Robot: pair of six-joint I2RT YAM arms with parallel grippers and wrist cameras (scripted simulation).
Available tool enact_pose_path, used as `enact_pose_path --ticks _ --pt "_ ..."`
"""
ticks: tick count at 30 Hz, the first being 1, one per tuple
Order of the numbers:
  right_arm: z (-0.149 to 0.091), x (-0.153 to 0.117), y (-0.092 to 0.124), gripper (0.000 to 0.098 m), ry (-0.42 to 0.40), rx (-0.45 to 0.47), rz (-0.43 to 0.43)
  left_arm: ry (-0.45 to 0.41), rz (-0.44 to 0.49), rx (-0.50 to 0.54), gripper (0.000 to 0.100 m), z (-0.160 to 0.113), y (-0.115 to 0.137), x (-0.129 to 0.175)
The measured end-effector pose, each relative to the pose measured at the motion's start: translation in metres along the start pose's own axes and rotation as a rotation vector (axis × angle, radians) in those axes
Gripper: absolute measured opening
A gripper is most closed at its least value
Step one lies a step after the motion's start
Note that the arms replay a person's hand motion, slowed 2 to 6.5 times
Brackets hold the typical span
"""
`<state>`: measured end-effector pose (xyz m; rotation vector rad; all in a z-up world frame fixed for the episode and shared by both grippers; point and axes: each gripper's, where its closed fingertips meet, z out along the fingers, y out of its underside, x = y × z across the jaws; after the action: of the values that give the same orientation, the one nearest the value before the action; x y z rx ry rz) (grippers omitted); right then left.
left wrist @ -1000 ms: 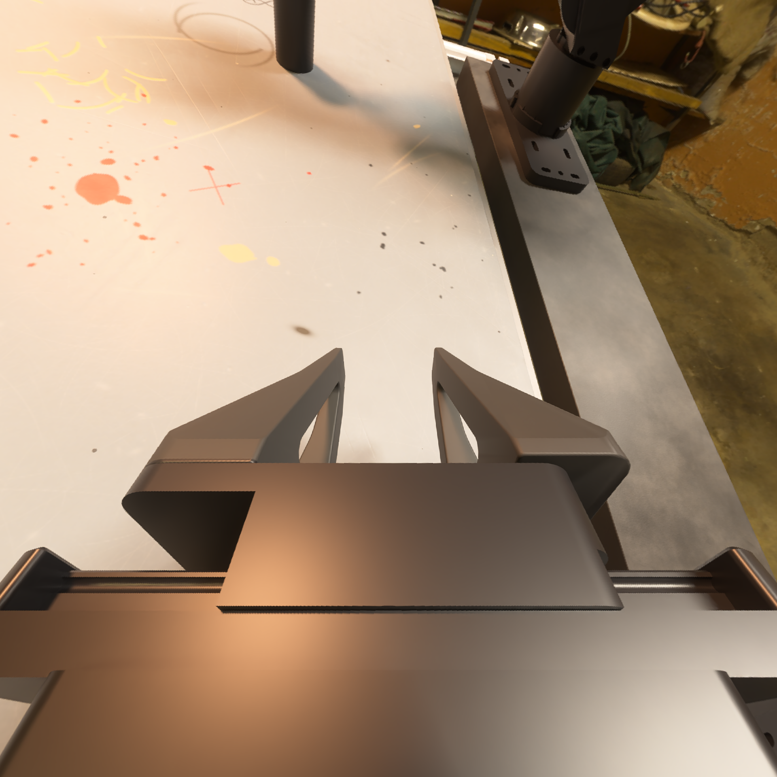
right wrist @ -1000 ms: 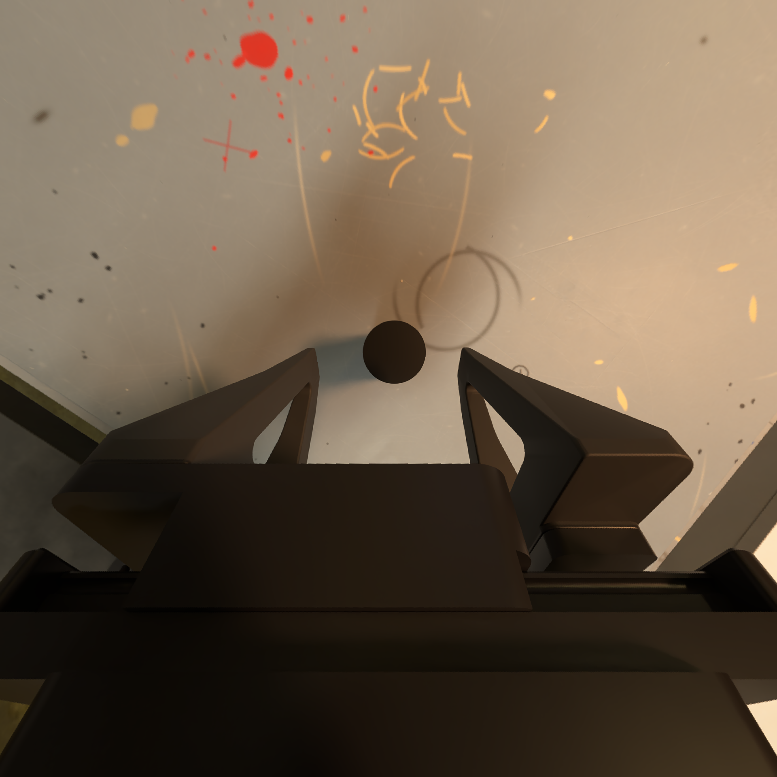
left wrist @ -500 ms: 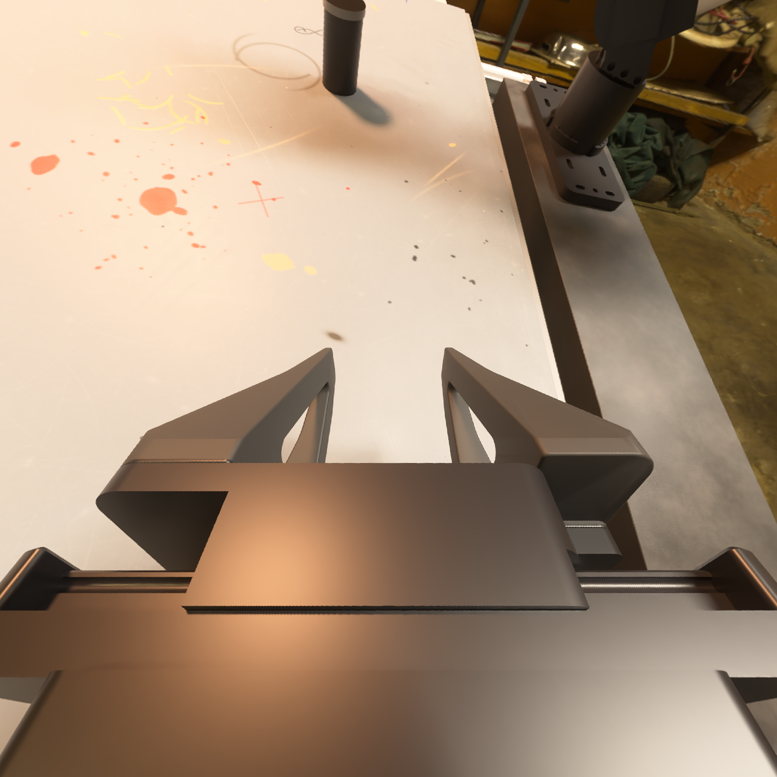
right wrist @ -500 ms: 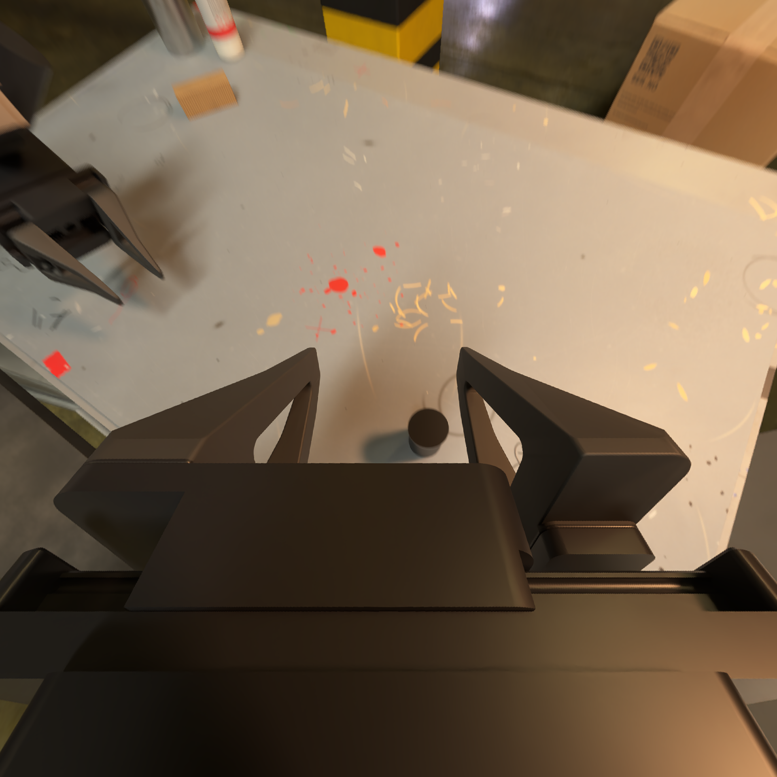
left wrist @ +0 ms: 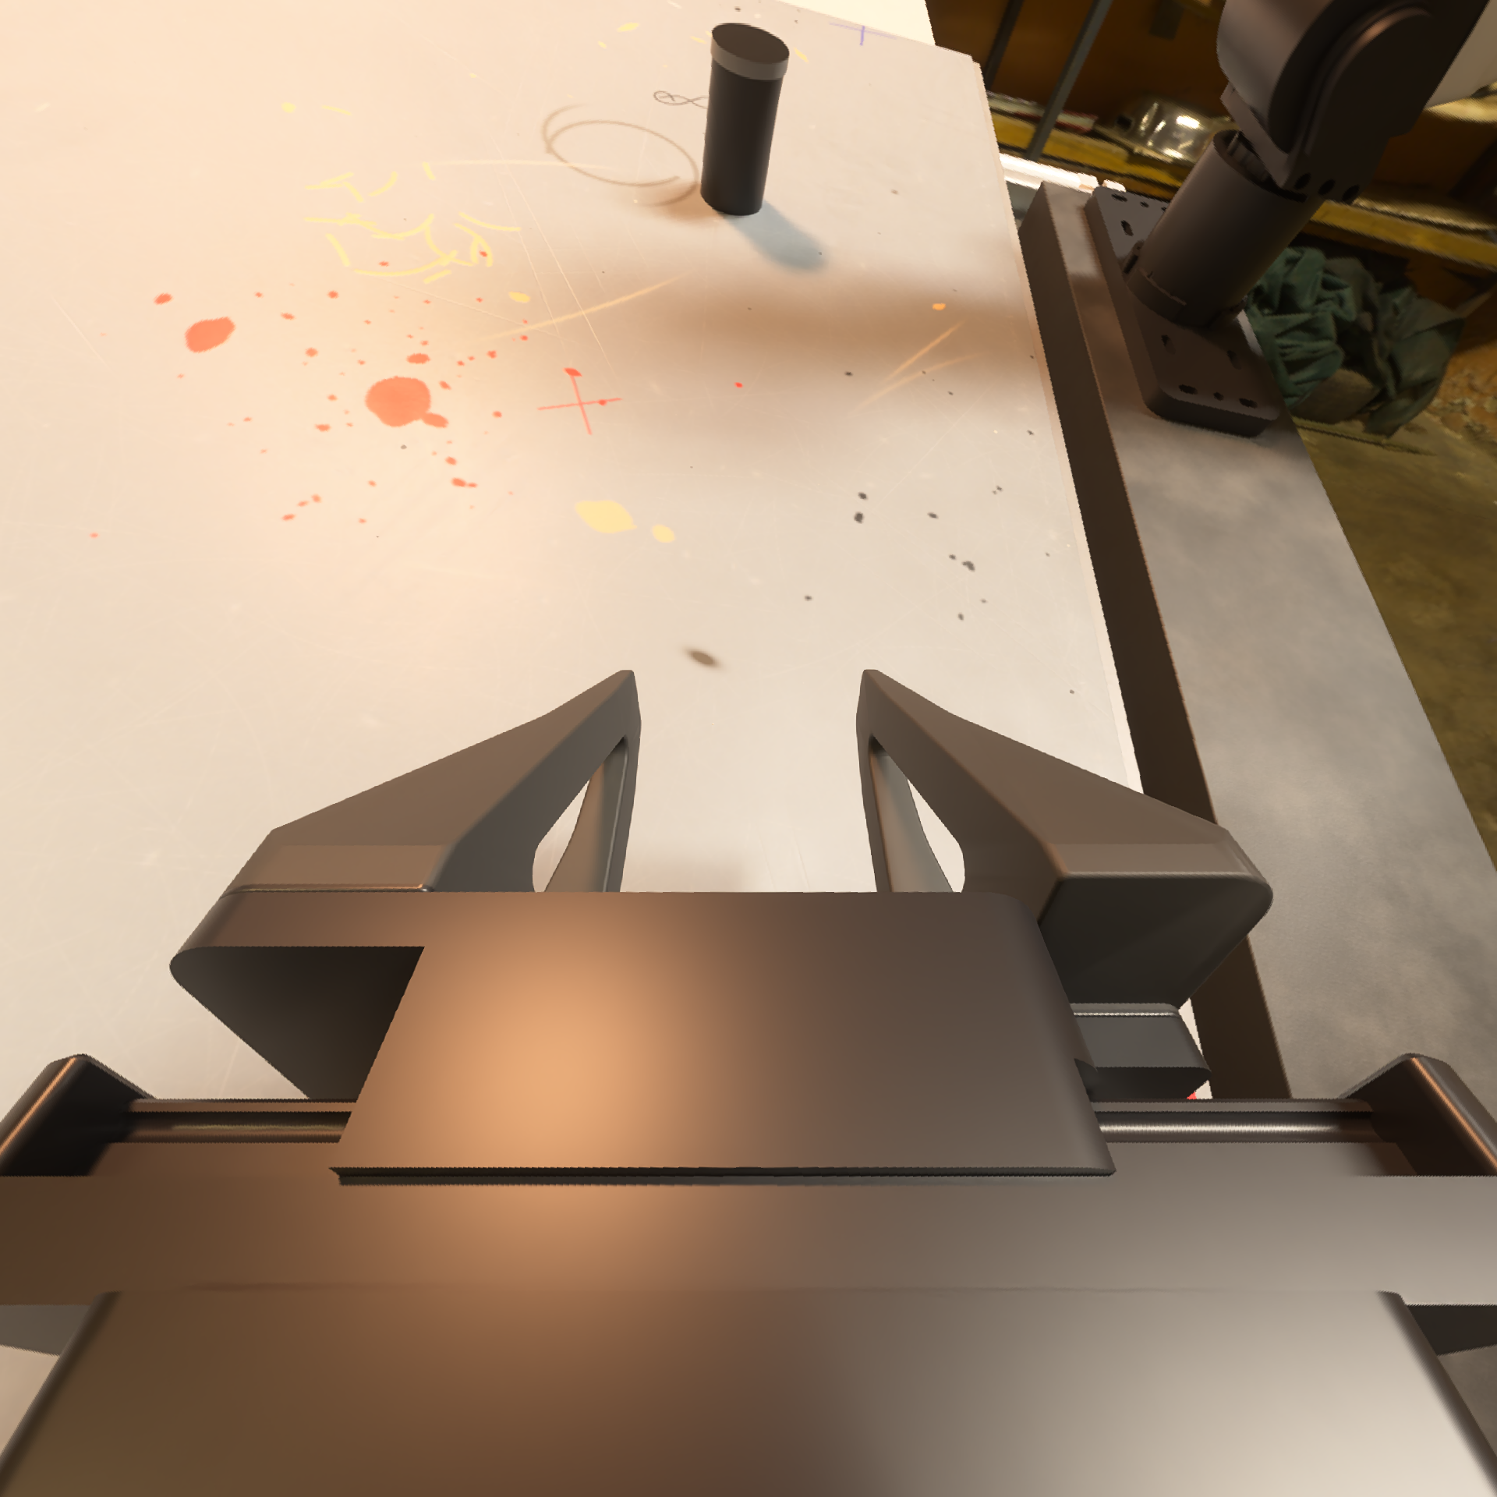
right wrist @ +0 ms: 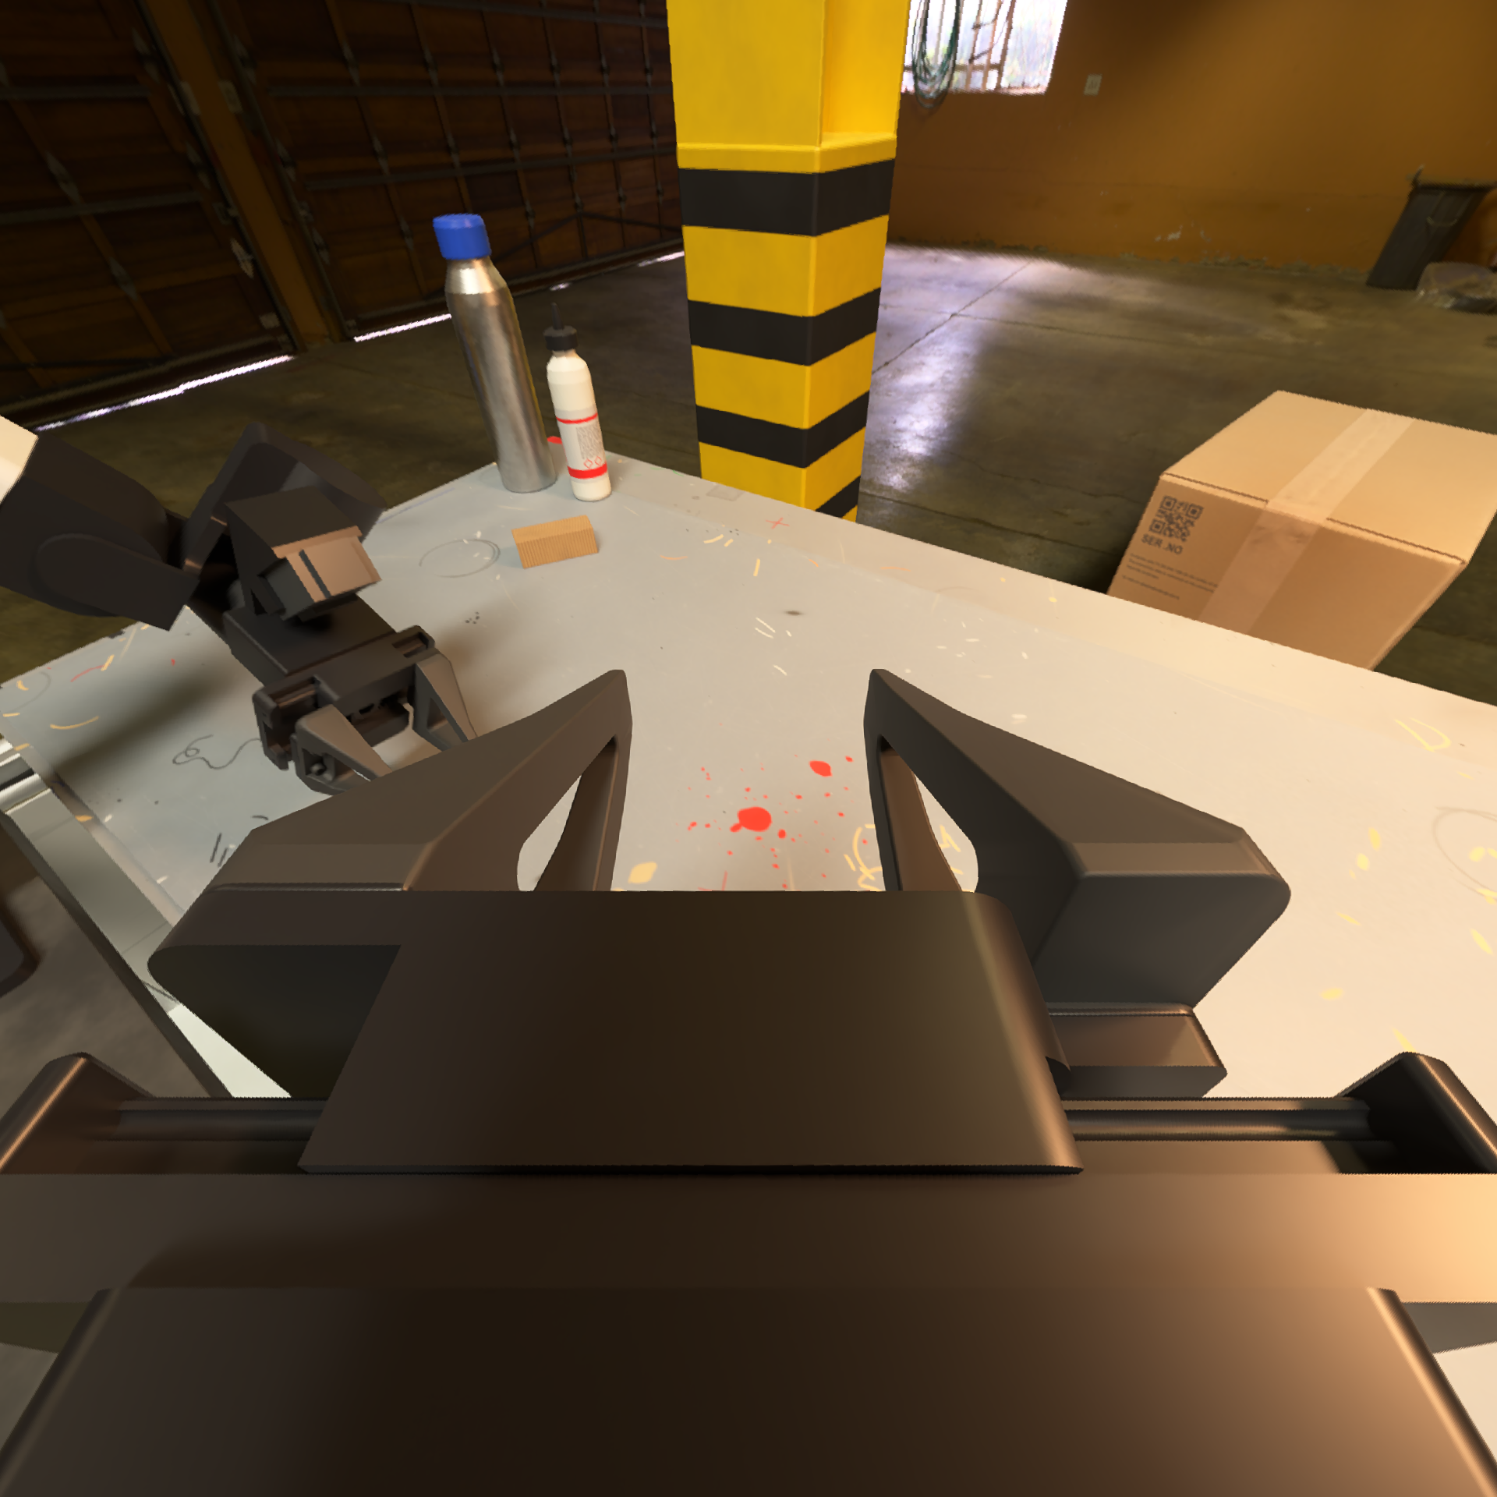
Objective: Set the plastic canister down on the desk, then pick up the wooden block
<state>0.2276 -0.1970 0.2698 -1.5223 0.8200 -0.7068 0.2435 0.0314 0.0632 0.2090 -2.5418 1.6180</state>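
Observation:
The dark plastic canister (left wrist: 741, 121) stands upright on the white desk (left wrist: 324, 648) at the far end of the left wrist view, out of any gripper's hold. It does not show in the right wrist view. The wooden block (right wrist: 555, 541) lies flat on the desk near the far left corner in the right wrist view. My left gripper (left wrist: 747, 676) is open and empty above the desk; it also shows in the right wrist view (right wrist: 381, 741), left of centre. My right gripper (right wrist: 749, 676) is open and empty, high above the desk.
A silver bottle with a blue cap (right wrist: 490, 356) and a white bottle (right wrist: 577, 413) stand just behind the block. A yellow and black pillar (right wrist: 782, 259) and a cardboard box (right wrist: 1312, 526) lie beyond the desk. The right arm's base (left wrist: 1199, 267) sits on a grey side rail.
My right gripper has risen and tilted up away from the canister, which has dropped out of its view. My left gripper has opened wider and drawn back, bringing the canister fully into view.

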Motion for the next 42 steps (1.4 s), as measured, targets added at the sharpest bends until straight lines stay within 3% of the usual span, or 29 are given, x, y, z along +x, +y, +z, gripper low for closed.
enact_pose_path --ticks 8,18,30,42 --pt "0.039 -0.037 0.007 0.0506 -0.032 0.016 0.018 -0.026 -0.01 0.02 0.045 -0.002 -0.002 -0.005" --pt "0.104 -0.068 0.045 0.0558 -0.052 -0.041 0.05 -0.046 -0.029 0.025 0.045 -0.005 -0.003 -0.011" --pt "0.169 -0.072 0.117 0.0533 0.004 -0.153 0.057 -0.094 -0.063 0.051 0.046 -0.009 -0.006 -0.021" --pt "0.196 -0.069 0.16 0.0572 -0.019 -0.211 0.116 -0.151 -0.105 0.06 0.053 -0.013 -0.006 -0.033"
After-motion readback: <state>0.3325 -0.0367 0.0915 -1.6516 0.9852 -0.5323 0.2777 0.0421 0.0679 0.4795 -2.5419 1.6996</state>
